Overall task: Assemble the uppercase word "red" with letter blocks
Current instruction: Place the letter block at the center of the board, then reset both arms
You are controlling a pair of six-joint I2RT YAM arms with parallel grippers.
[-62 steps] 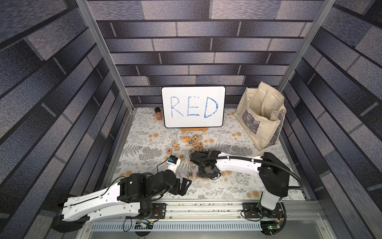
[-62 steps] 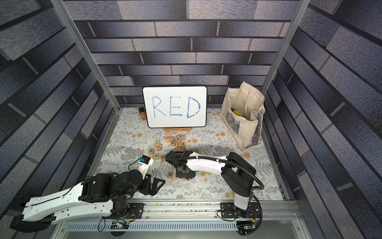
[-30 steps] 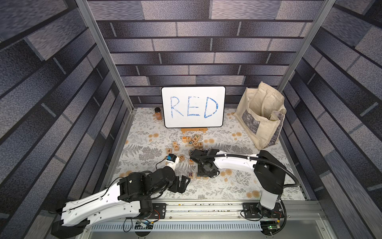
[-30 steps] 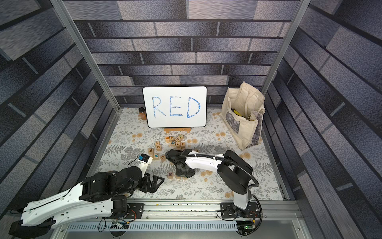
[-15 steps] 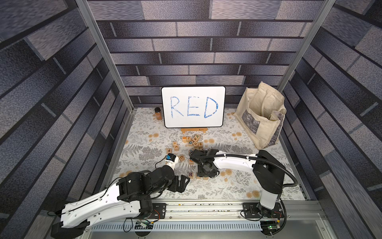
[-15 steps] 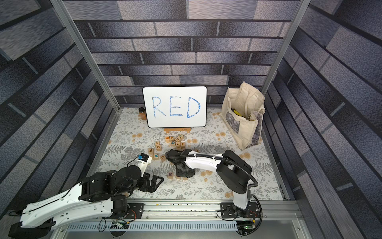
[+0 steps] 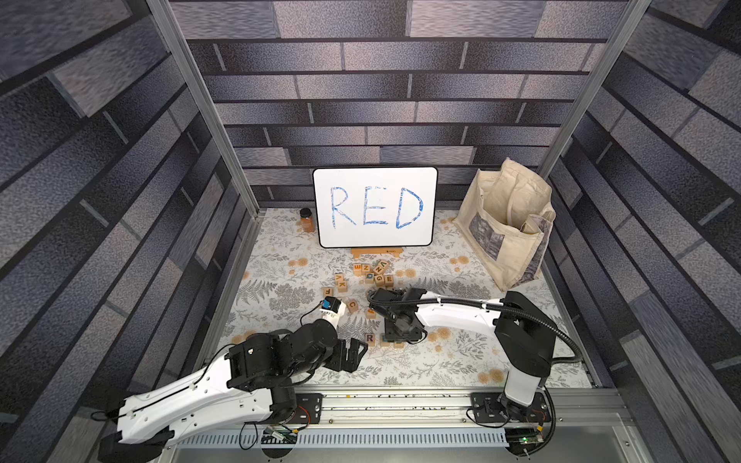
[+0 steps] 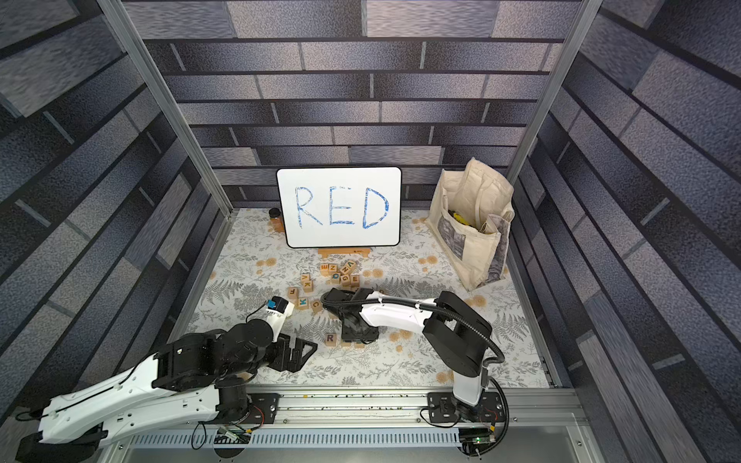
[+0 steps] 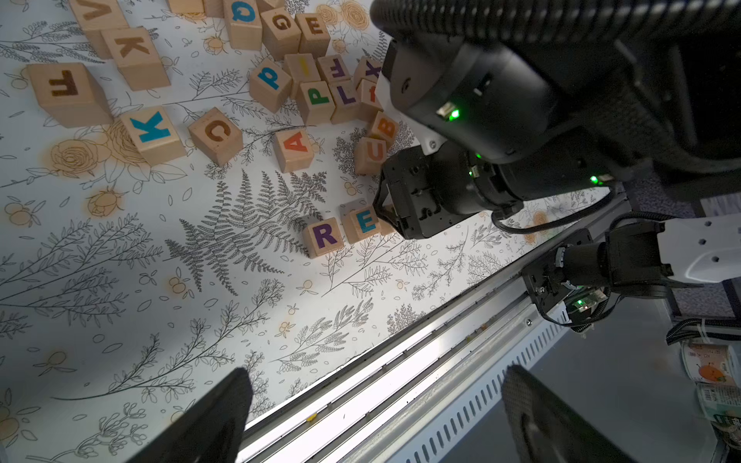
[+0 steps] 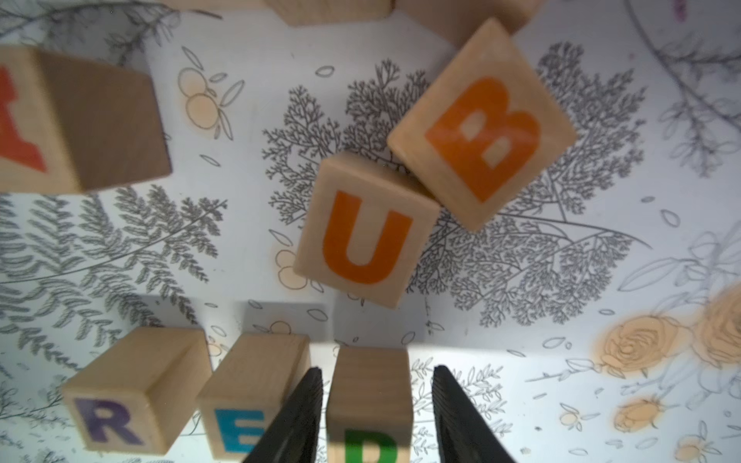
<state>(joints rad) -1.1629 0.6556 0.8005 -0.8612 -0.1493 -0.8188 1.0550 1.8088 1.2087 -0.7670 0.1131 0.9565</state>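
**A:** How is the right gripper [image 10: 377, 371] set?

**B:** Its jaws are parted slightly, a sliver of gap seen each side of the D block [image 10: 369, 397] set between them; nothing is gripped. The E block [image 10: 248, 401] and R block [image 10: 132, 385] are lined up just beyond one jaw.

**A:** And the exit?

**B:** A straight lift is advised (no sideways drift), so the row [image 9: 361, 224] is not nudged. The left gripper [image 9: 377, 375] is spread wide, empty.

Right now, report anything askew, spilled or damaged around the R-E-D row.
Nothing spilled or damaged. The R cube, E cube and D cube stand in a fairly even row, the right gripper straddling D. The loose B and U cubes sit askew, cornered against each other.
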